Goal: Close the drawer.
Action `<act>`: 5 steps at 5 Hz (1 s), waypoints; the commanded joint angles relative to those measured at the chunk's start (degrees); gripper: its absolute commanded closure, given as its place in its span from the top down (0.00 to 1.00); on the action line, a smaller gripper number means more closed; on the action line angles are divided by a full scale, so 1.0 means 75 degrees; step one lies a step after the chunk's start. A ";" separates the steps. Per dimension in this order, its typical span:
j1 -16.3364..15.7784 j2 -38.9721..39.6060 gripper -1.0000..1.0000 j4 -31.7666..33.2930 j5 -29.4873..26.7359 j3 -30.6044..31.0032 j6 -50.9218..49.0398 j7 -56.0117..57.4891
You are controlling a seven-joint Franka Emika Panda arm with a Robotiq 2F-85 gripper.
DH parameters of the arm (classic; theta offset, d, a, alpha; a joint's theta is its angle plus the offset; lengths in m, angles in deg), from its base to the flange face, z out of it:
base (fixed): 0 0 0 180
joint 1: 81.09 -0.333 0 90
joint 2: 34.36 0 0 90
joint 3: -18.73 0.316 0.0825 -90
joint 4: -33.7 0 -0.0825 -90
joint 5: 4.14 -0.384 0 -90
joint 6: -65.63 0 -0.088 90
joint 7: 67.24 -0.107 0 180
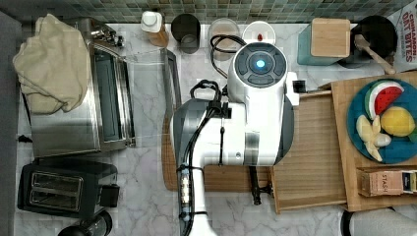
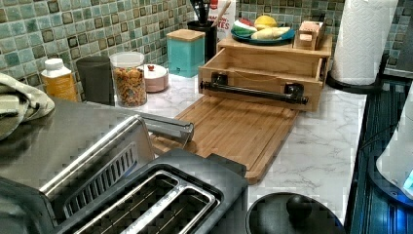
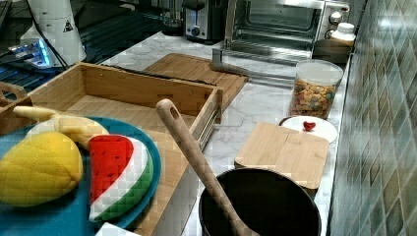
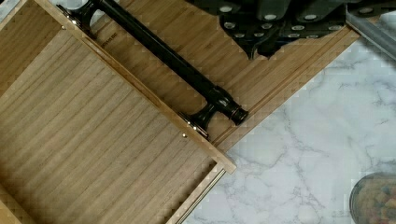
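Drawer (image 4: 93,154) stands pulled out w/ gripper (image 4: 261,49) above its black handle (image 4: 159,51), finger state unclear; best to press squarely mid-front, pushing straight along rails.

Even, fairly bright indoor light falls on the white marble tabletop (image 1: 147,118), with soft, faint shadows. All views look blocky and slightly blurred. The brushed steel toaster oven (image 2: 73,146) shows dull glare.

The drawer (image 2: 263,66) stands pulled out over the cutting board (image 2: 234,131) on the counter (image 2: 316,146), a plate (image 2: 263,38) atop its cabinet, in the left view; a canister (image 2: 185,51) sits at the left view's left.
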 commanded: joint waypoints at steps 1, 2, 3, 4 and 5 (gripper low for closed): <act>0.0028 0.0000 0.00 0.0005 0.0048 -0.0028 0.0000 -0.0001; -0.0310 0.0298 0.00 0.1319 0.0185 0.0096 0.2275 0.0164; -0.0158 0.1269 0.00 -0.0652 -0.0006 0.0252 0.0455 0.1492; -0.0228 0.1275 0.00 -0.0895 0.0042 0.0413 0.0394 0.1876; -0.0297 0.0975 0.00 -0.0301 0.0074 0.0554 0.0863 0.2211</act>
